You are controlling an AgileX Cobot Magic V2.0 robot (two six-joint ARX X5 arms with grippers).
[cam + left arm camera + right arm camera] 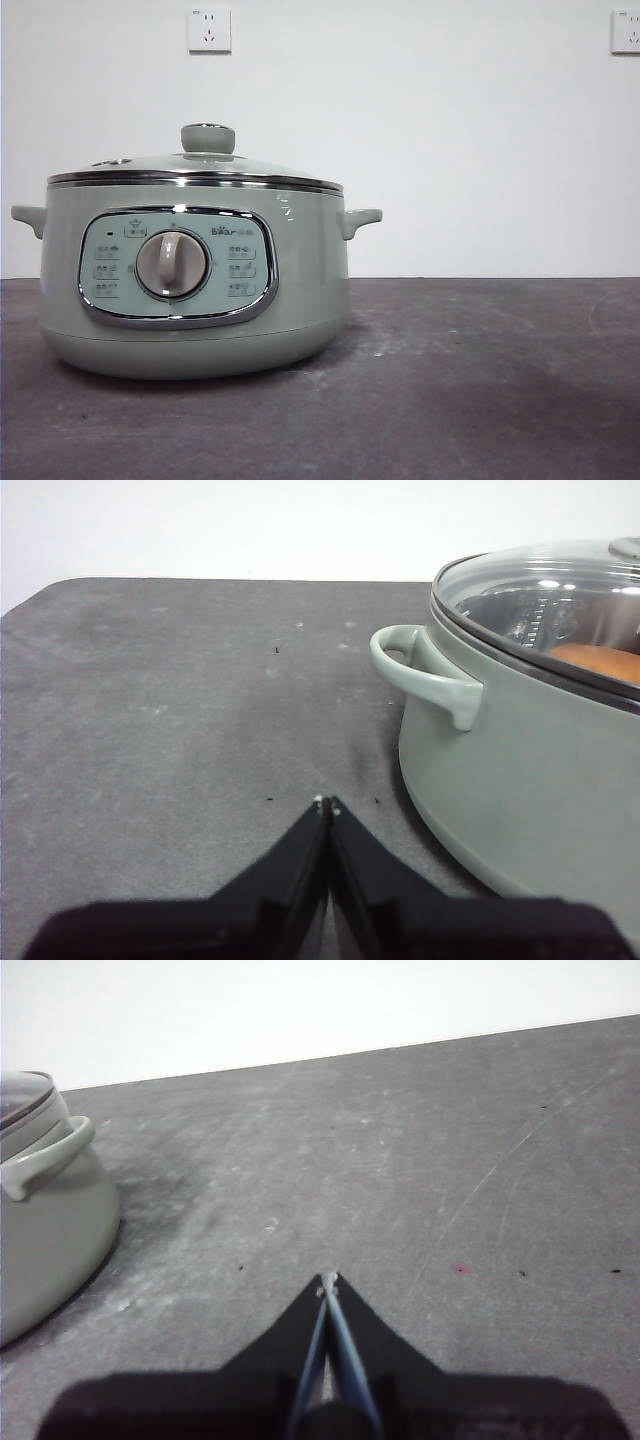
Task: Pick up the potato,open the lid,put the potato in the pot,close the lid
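The sage-green pot (190, 290) stands at the left of the table with the glass lid (195, 165) resting on its rim, green knob (208, 138) on top. In the left wrist view the pot (520, 780) is close by, and through its lid (545, 590) the orange-brown potato (600, 662) shows inside. My left gripper (327, 804) is shut and empty above the table, beside the pot's handle (425, 670). My right gripper (328, 1280) is shut and empty too, some way from the pot (45, 1230). Neither arm appears in the front view.
The dark grey tabletop (480, 380) stretches to the right of the pot. A white wall with two sockets (209, 29) stands behind. The pot's side handles (360, 218) stick out on both sides.
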